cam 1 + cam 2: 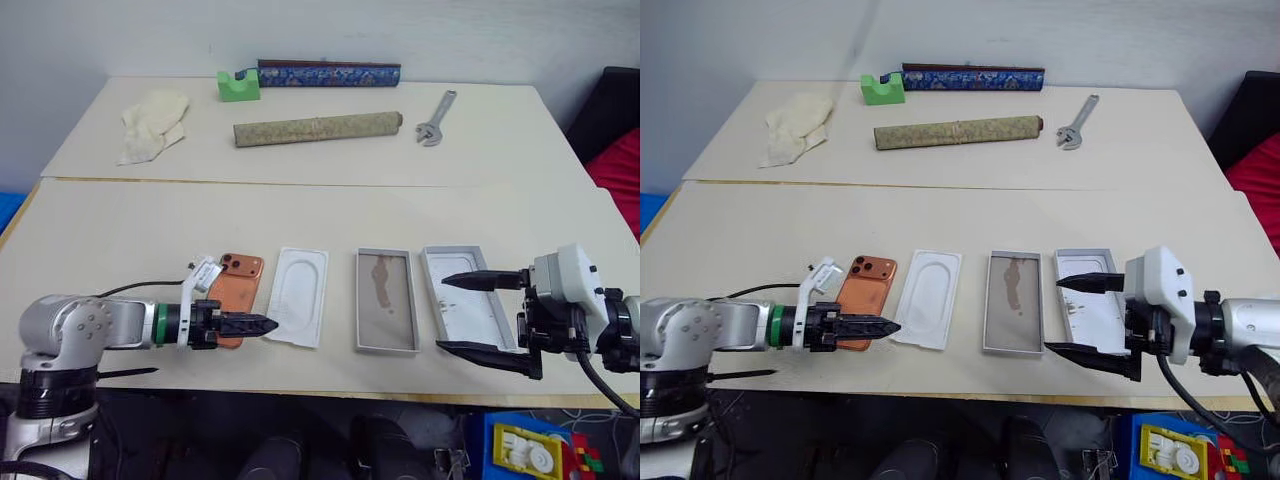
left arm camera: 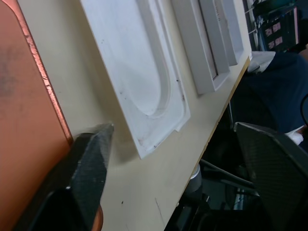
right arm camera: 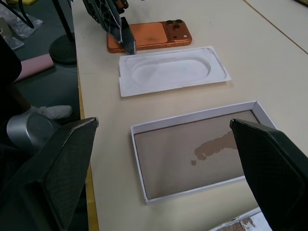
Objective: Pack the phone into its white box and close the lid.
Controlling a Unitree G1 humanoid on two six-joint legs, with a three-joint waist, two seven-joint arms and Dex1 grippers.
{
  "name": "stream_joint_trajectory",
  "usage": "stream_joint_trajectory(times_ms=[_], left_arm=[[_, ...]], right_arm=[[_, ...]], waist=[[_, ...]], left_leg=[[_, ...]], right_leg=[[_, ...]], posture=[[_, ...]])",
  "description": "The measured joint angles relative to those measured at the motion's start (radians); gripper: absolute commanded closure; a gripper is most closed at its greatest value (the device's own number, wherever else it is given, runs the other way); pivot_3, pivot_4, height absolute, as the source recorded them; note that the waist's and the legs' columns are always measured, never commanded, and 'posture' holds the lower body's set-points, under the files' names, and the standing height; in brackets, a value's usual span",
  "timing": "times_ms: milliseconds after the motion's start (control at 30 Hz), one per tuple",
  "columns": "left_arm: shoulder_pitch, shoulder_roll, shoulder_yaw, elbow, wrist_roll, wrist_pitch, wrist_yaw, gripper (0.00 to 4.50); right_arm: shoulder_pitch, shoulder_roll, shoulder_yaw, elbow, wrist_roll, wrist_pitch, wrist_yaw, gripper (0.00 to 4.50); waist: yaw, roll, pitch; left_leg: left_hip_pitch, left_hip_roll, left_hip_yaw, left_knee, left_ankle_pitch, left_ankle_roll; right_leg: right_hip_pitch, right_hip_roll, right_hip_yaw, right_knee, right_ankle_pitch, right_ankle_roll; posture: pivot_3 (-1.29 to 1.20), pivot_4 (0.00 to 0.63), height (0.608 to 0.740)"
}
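Observation:
The copper-orange phone lies back up near the table's front left, its camera square at the far end. To its right lie a thin white insert, then the white box with a brown-stained floor, then the lid, inner face up. My left gripper points right, low over the phone's near end. It is open: one finger hangs over the phone's edge. My right gripper points left, wide open above the lid. Its wrist view looks across the white box to the phone.
On the far table lie a crumpled cloth, a green tape holder, a blue roll, a tan roll and a wrench. A bin of coloured toy parts sits below the table's front right edge.

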Motion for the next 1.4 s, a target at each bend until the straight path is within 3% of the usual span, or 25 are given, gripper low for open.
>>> stream_joint_trajectory(times_ms=[267, 300, 367, 600, 733, 1067, 1200, 1300, 1400], left_arm=[[-0.056, -0.045, -0.068, 0.065, 0.013, -0.003, 0.001, 0.61], [-0.058, -0.055, -0.070, 0.075, 0.016, -0.008, 0.001, 0.79], [-0.061, -0.076, -0.070, 0.098, 0.025, -0.019, 0.005, 1.19], [-0.075, -0.163, -0.037, 0.178, 0.057, -0.028, 0.036, 3.47], [-0.086, -0.184, -0.005, 0.176, 0.056, -0.010, 0.046, 4.48], [-0.049, -0.169, 0.034, 0.155, -0.003, -0.007, 0.097, 4.48], [-0.035, -0.158, 0.043, 0.144, -0.043, -0.007, 0.136, 4.48], [-0.015, -0.113, 0.039, 0.134, -0.100, 0.000, 0.182, 3.92], [0.009, -0.062, 0.019, 0.138, -0.158, 0.012, 0.225, 3.00]], right_arm=[[0.055, 0.024, -0.002, -0.021, -0.011, -0.018, -0.010, 0.00], [0.063, 0.026, -0.003, -0.021, -0.017, -0.019, -0.013, 0.00], [0.074, 0.029, -0.004, -0.022, -0.027, -0.025, -0.017, 0.00], [0.101, 0.030, -0.003, -0.030, -0.069, -0.065, -0.020, 0.00], [0.100, 0.030, 0.010, -0.036, -0.103, -0.090, -0.020, 0.00], [-0.026, 0.036, 0.366, 0.003, -0.355, -0.235, -0.018, 0.00], [-0.055, 0.050, 0.433, 0.027, -0.397, -0.258, -0.015, 0.00], [-0.085, 0.060, 0.425, 0.024, -0.343, -0.237, -0.011, 0.00], [-0.125, 0.067, 0.421, 0.018, -0.302, -0.209, -0.015, 0.00]], waist=[[-0.002, 0.000, 0.000], [0.001, 0.001, -0.001], [0.003, 0.001, -0.001], [0.025, 0.001, -0.003], [0.025, 0.002, -0.006], [0.003, 0.007, -0.011], [0.002, 0.007, -0.011], [-0.002, 0.006, -0.011], [-0.002, 0.004, -0.009]], left_leg=[[0.001, 0.000, 0.000, 0.004, -0.001, -0.001], [0.001, 0.000, 0.000, 0.004, -0.001, -0.001], [0.001, -0.001, 0.000, 0.005, -0.001, -0.001], [0.001, -0.002, 0.000, 0.006, -0.001, -0.001], [0.002, -0.002, 0.000, 0.005, -0.001, -0.001], [0.004, -0.002, -0.002, 0.004, -0.001, -0.002], [0.004, -0.002, -0.002, 0.004, -0.001, -0.002], [0.004, -0.002, -0.005, 0.004, -0.002, -0.003], [0.003, -0.002, -0.007, 0.004, -0.002, -0.003]], right_leg=[[0.000, 0.000, 0.001, 0.005, 0.000, 0.000], [0.000, 0.000, 0.001, 0.005, 0.000, 0.000], [0.000, 0.000, 0.001, 0.005, 0.000, 0.000], [0.001, -0.001, 0.001, 0.006, 0.000, 0.000], [0.001, -0.001, 0.001, 0.006, 0.000, 0.000], [0.001, 0.000, 0.003, 0.007, 0.000, 0.000], [0.000, 0.000, 0.003, 0.006, 0.000, 0.000], [0.000, 0.001, 0.003, 0.006, 0.000, -0.001], [-0.001, 0.002, 0.002, 0.007, -0.001, -0.001]], posture=[[0.00, 0.150, 0.740], [0.00, 0.150, 0.740], [0.00, 0.150, 0.740], [0.00, 0.150, 0.740], [0.00, 0.150, 0.740], [0.00, 0.150, 0.740], [0.00, 0.150, 0.740], [0.00, 0.150, 0.740], [0.00, 0.150, 0.740]])
